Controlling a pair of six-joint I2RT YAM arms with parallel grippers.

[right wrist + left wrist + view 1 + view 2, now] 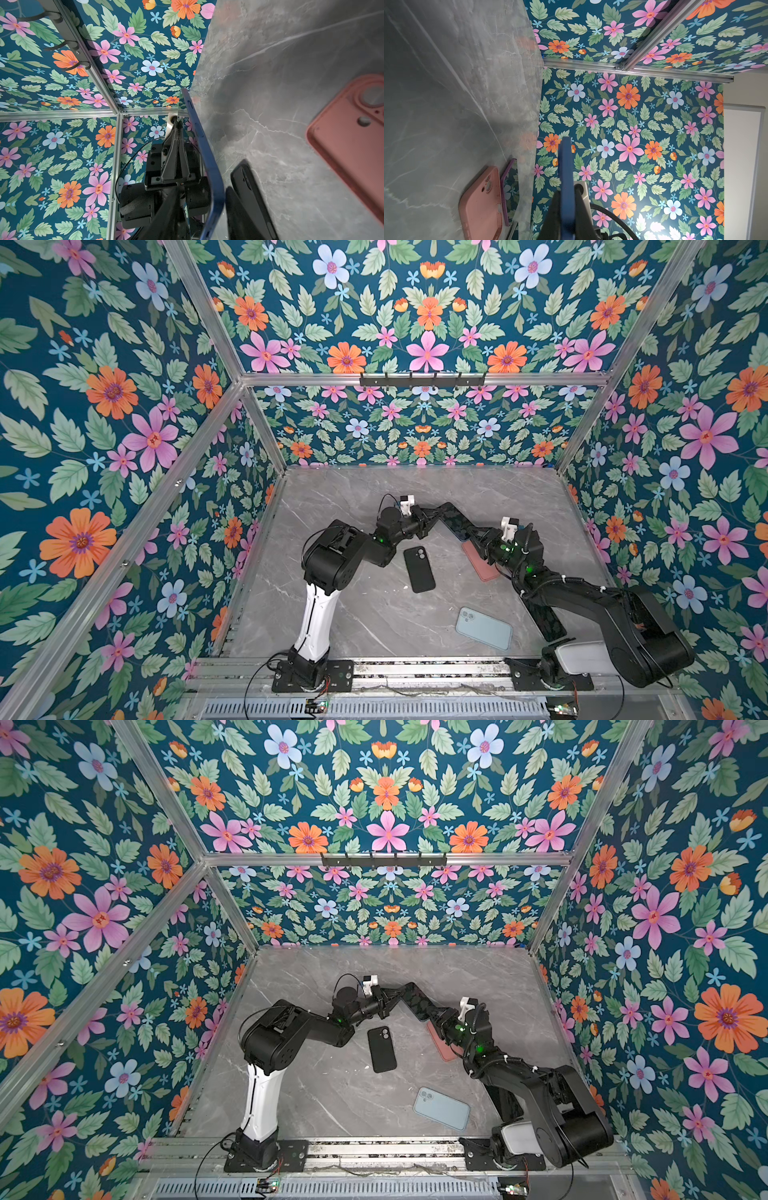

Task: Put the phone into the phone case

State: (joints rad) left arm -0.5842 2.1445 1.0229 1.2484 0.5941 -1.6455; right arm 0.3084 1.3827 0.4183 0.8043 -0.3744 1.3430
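The grey table [374, 497] carries three cases lying flat and well apart. A blue case [484, 628] is nearest the bases, a black case [419, 570] sits mid-table, and a pink case [476, 560] lies open side up beneath the right arm [582, 597]. That arm and the left arm [320, 614] reach toward each other, and the phone [451, 522] bridges them, raised off the table and tilted, just above the pink case. This looks like a handover, so the phone can be regripped and turned to face a case, probably the pink one. The left pincer [428, 519] is pressed together on the phone's far end and carries it. The right pincer [478, 538] straddles the near end. In the right wrist view the phone [207, 158] shows edge-on with a gap beside one finger, so those jaws stand apart and are not yet pinching.
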